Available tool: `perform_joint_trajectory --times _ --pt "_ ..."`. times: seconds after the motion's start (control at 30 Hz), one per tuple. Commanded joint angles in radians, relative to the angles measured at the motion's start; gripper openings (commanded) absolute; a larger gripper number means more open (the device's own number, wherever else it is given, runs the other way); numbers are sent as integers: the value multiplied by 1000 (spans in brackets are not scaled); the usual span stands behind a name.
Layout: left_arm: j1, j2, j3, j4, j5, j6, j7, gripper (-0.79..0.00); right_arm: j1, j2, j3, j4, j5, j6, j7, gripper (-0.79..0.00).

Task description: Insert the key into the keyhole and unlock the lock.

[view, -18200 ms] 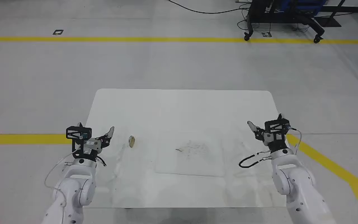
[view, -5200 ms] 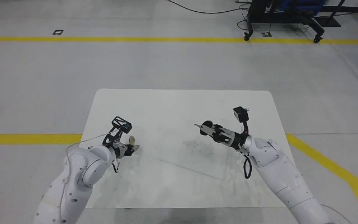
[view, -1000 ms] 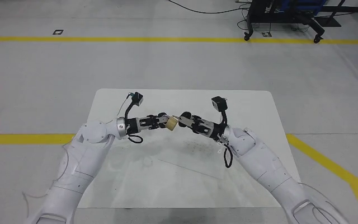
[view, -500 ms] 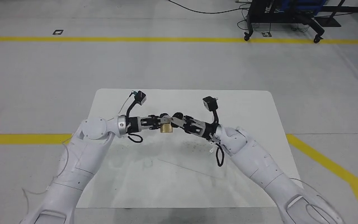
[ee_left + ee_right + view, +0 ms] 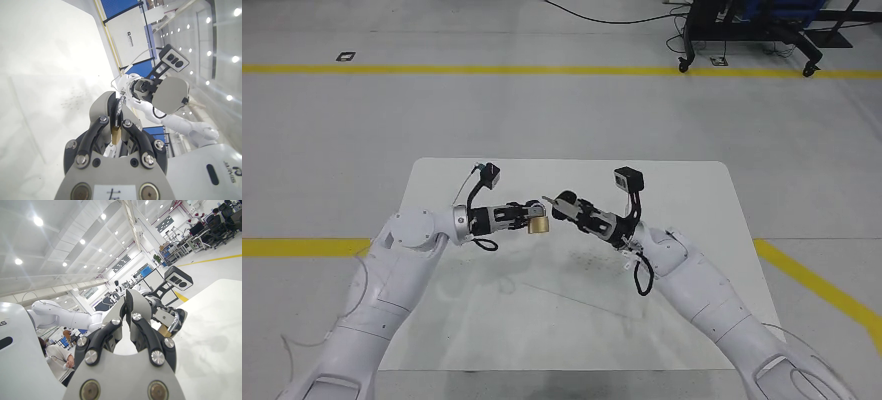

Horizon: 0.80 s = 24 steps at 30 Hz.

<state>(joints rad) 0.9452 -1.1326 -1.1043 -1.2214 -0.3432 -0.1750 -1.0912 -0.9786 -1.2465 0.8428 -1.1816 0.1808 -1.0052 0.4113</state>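
Above the white table [image 5: 682, 190], the left gripper [image 5: 529, 213] pinches the brass padlock [image 5: 539, 226] in mid-air. The right gripper [image 5: 564, 206], clamped on the key [image 5: 196, 105], has backed off from the padlock it met half a second ago. With the key now out of contact, insertion apparently must be lined up again.

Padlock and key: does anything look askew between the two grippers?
Yes. The key in the right gripper is apart from the brass padlock held by the left gripper. Its tip sits higher than the padlock, not lined up with it.
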Motion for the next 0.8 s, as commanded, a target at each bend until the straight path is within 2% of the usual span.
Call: perform_joint_trajectory --times 0.0,0.07,0.13,0.23,0.27,0.3,0.4,0.63,0.77 --pt "-35 -5 10 53 -81 206 -32 -785 -3 5 24 -24 -61 2 -4 -785" --pt "-82 -12 44 105 -98 377 -79 -785 -14 18 74 -50 -172 -4 -12 -785" --pt "-119 -20 66 131 -113 403 -108 -785 -38 34 138 -107 -326 21 -27 -785" --pt "-176 -37 109 199 -161 495 -179 -785 -108 63 262 -251 -600 89 -48 -785" --pt "-200 -43 123 223 -156 508 -181 -785 -149 73 305 -319 -681 122 -66 -785" --pt "-220 -47 127 243 -150 477 -159 -785 -196 81 345 -385 -727 134 -88 -785" --pt "-229 -55 130 274 -184 424 -176 -785 -302 100 448 -516 -798 194 -110 -785" --pt "-229 -55 130 274 -184 424 -176 -785 -302 100 448 -516 -798 194 -110 -785" --pt "-196 -59 144 249 -196 524 -104 -785 -300 100 443 -521 -825 204 -97 -785"
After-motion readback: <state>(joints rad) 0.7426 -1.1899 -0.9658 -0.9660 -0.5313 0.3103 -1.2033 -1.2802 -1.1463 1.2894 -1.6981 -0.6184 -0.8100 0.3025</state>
